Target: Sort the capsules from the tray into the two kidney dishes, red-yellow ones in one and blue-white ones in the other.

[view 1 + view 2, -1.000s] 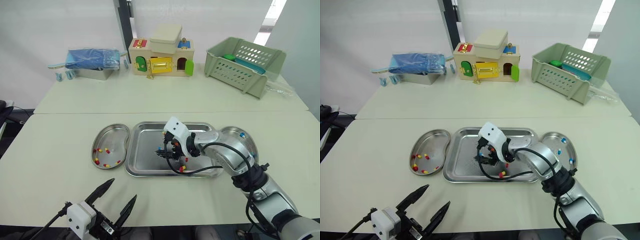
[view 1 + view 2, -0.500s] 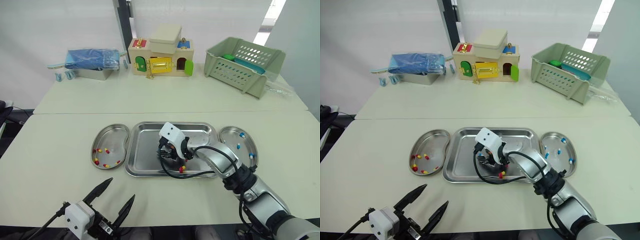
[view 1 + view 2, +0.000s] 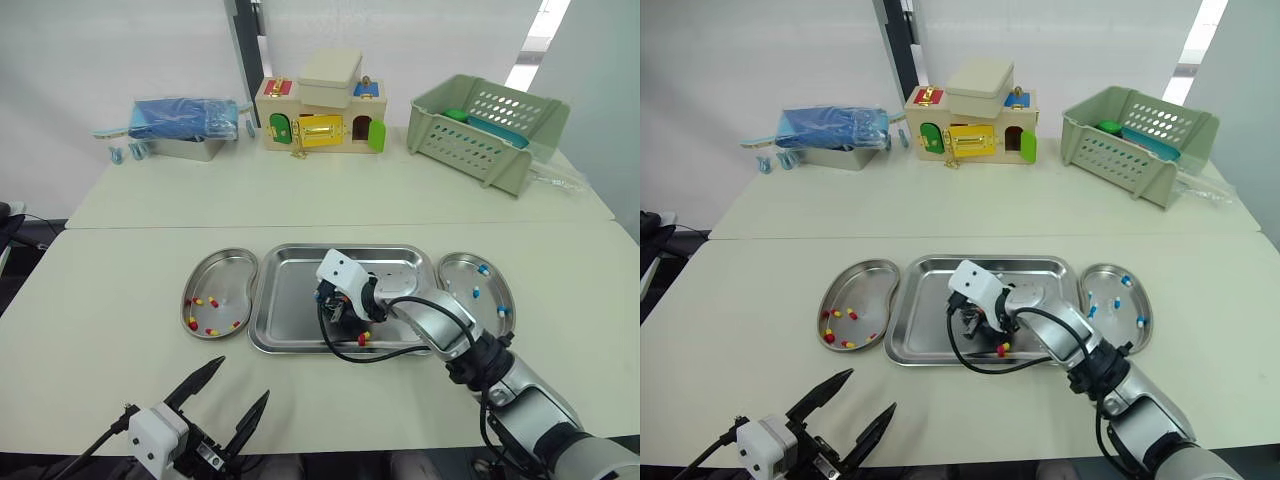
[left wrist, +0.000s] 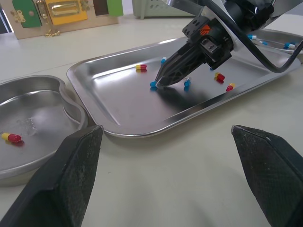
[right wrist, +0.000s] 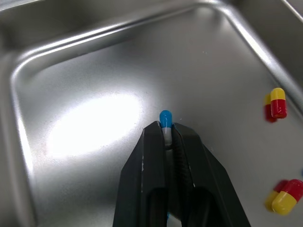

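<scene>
**Blue-white capsule** (image 5: 165, 118): in the middle part of the tray (image 3: 290, 300), pinched at the tips of the right gripper (image 5: 164, 131). Its blue end pokes out past the fingertips. Whether it rests on the tray floor or sits just clear of it cannot be told.

**Right gripper:** fingers pressed together on the capsule, tips angled down into the tray.

**Loose red-yellow capsules** (image 5: 277, 102): on the tray floor, apart from the gripper tips.

**Spare blue-white capsule** (image 4: 187, 84): on the tray floor, just beside the gripper tips.

**Left kidney dish** (image 3: 235, 280): just beside the tray's left rim. It holds the sorted red-yellow capsules (image 3: 212, 301), several in number.

**Right kidney dish** (image 3: 460, 268): just beside the tray's right rim. It holds the sorted blue-white capsules (image 3: 484, 268).

**Left gripper** (image 3: 245, 378): fingers spread wide, holding nothing. It is over the table (image 3: 120, 290) on the robot's side of the tray, well apart from it.
</scene>
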